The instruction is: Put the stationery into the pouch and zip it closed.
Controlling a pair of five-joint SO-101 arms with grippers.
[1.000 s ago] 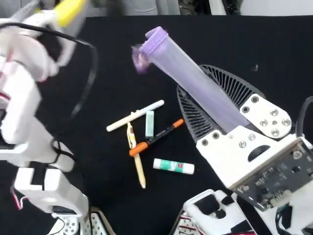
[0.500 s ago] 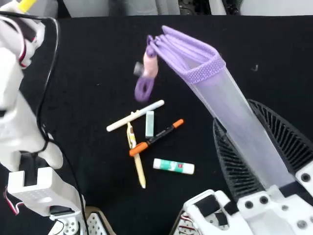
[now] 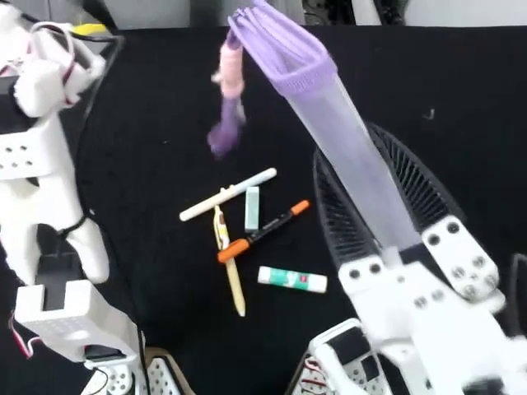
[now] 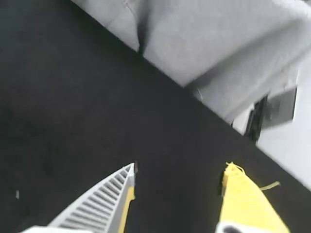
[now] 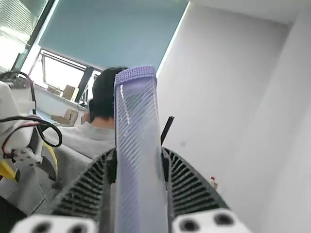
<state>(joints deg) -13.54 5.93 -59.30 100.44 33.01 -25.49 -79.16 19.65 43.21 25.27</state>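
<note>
My right gripper (image 3: 375, 202) is shut on a long purple mesh pouch (image 3: 329, 123) and holds it in the air, tilted toward the table's back. In the right wrist view the pouch (image 5: 138, 141) stands up between the black ribbed jaws. A pink and purple strap (image 3: 226, 107) dangles from its far end. On the black table lie a white pen (image 3: 229, 194), a pale green eraser (image 3: 252, 208), an orange-capped marker (image 3: 263, 232), a cream pencil (image 3: 231, 276) and a glue stick (image 3: 292, 280). My left gripper (image 4: 177, 194) hangs open over bare table at the far left.
The white left arm (image 3: 45, 189) and its cable stand along the table's left side. The right arm's white body (image 3: 428, 313) covers the front right corner. A grey surface (image 4: 218, 43) lies beyond the table's back edge.
The right arm swung the pouch: its gripper dropped to the front right, then came back toward the middle. The pouch's far end went right, then back left, with the strap swinging. The left arm shifted.
</note>
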